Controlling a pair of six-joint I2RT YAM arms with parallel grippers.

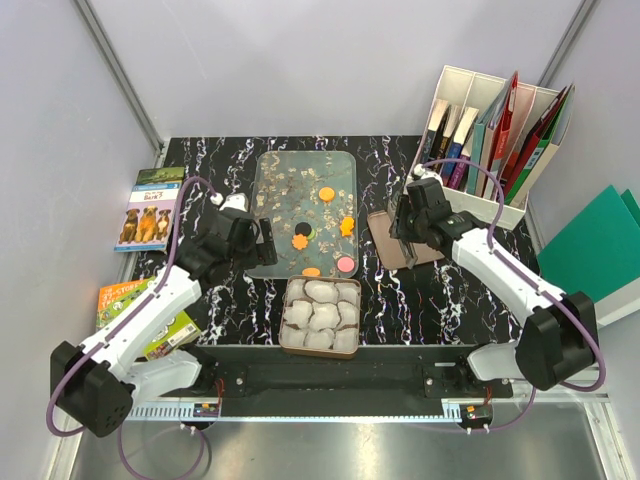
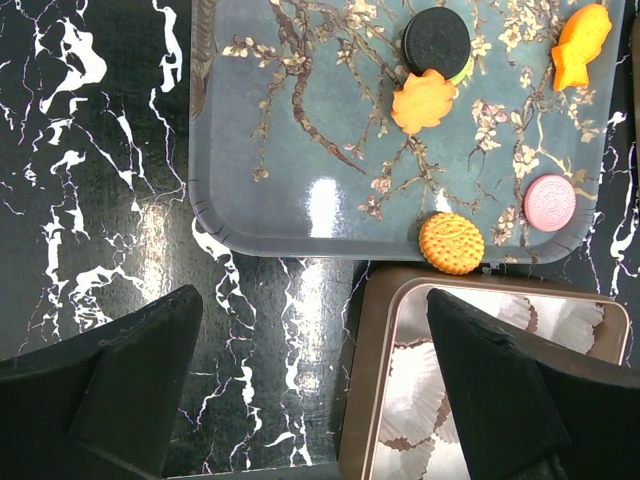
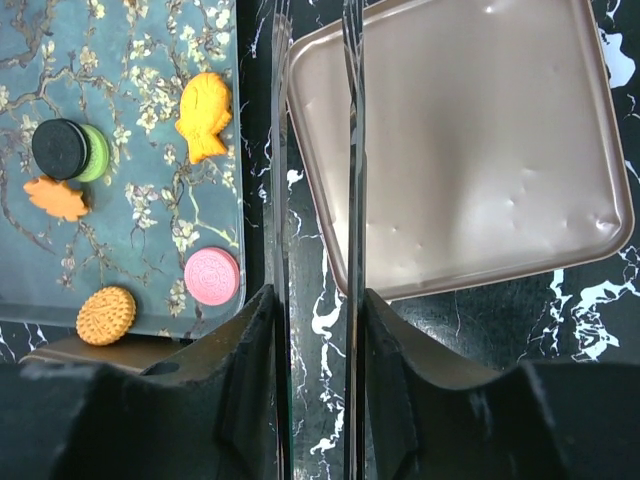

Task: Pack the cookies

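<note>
while the left hand (image 2: 312, 305) hangs over the counter (image 2: 100, 200) at the near left corner of the tray (image 2: 300, 130), its fingers (image 2: 140, 380) are spread wide, released, gripping nothing. every one of the cookies (image 1: 326, 193) in view lies on the tray: a black cookie (image 2: 436, 39) stacked on a green one, an orange flower (image 2: 422, 101) touching it, an orange fish (image 2: 581, 45), a pink cookie (image 2: 549, 201), and a round orange biscuit (image 2: 451, 243) at the near rim, just beside the tin (image 2: 372, 330) of paper cups (image 1: 321, 312). over on the right, the right hand (image 1: 403, 228) sits above the left edge of the brown lid (image 3: 480, 150), fingers close together; i cannot tell whether it pinches that rim.
</note>
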